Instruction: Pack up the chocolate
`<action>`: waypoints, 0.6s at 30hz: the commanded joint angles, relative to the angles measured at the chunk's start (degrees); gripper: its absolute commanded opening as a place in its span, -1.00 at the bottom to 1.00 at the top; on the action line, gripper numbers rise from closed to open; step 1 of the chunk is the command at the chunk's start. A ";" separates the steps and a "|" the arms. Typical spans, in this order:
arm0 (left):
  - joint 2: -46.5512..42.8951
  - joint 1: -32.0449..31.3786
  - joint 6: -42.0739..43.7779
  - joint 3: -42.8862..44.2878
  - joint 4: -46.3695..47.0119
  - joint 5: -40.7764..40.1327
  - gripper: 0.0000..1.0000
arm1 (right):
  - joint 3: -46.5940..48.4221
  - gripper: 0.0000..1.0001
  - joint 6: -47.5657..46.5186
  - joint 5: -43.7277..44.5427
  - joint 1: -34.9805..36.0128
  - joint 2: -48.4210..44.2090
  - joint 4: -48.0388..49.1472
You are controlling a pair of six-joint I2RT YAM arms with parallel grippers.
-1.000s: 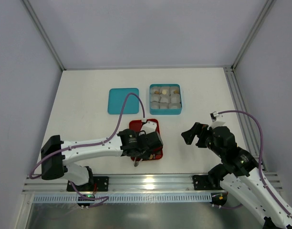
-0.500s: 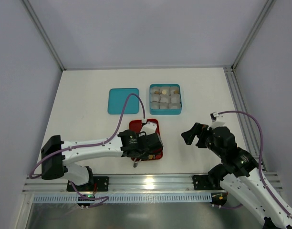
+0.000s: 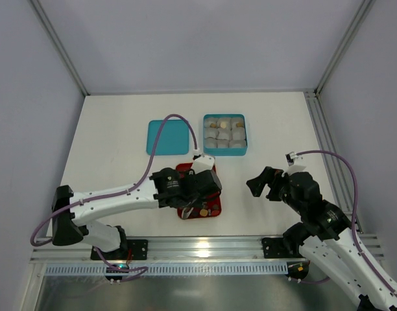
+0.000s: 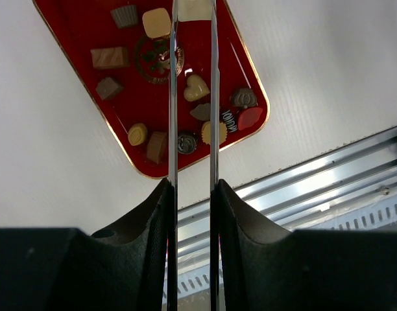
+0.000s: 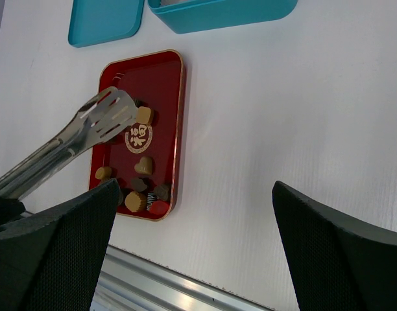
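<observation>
The chocolate [image 4: 196, 87] lies as small brown, tan, cream and red pieces scattered on a red tray [image 4: 82, 32]. Some of it sits near the tray's near-right corner [image 3: 207, 210]. My left gripper [image 4: 192, 184] is shut on metal tongs [image 4: 173, 97], whose two blades run out over the tray. In the right wrist view the tong tips [image 5: 111, 111] hover next to a cream piece [image 5: 144, 115]; whether they pinch anything I cannot tell. My right gripper [image 5: 195, 183] stands wide open and empty over bare table, right of the tray [image 5: 169, 116].
A teal box [image 3: 245, 136] holding crinkled paper cups, some with pieces in them, stands beyond the tray. Its teal lid [image 3: 167, 137] lies flat to the box's left. An aluminium rail [image 3: 205, 245] runs along the near edge.
My left arm has drawn back from the near edge to over the tray's middle, uncovering the pieces at its near-right corner. Its jaws have squeezed the tongs narrower. The right arm stayed still.
</observation>
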 commanded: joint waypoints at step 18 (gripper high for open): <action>18.32 23.72 22.07 26.75 10.03 4.40 -0.42 | 0.72 1.00 0.42 0.81 0.23 -2.03 -1.17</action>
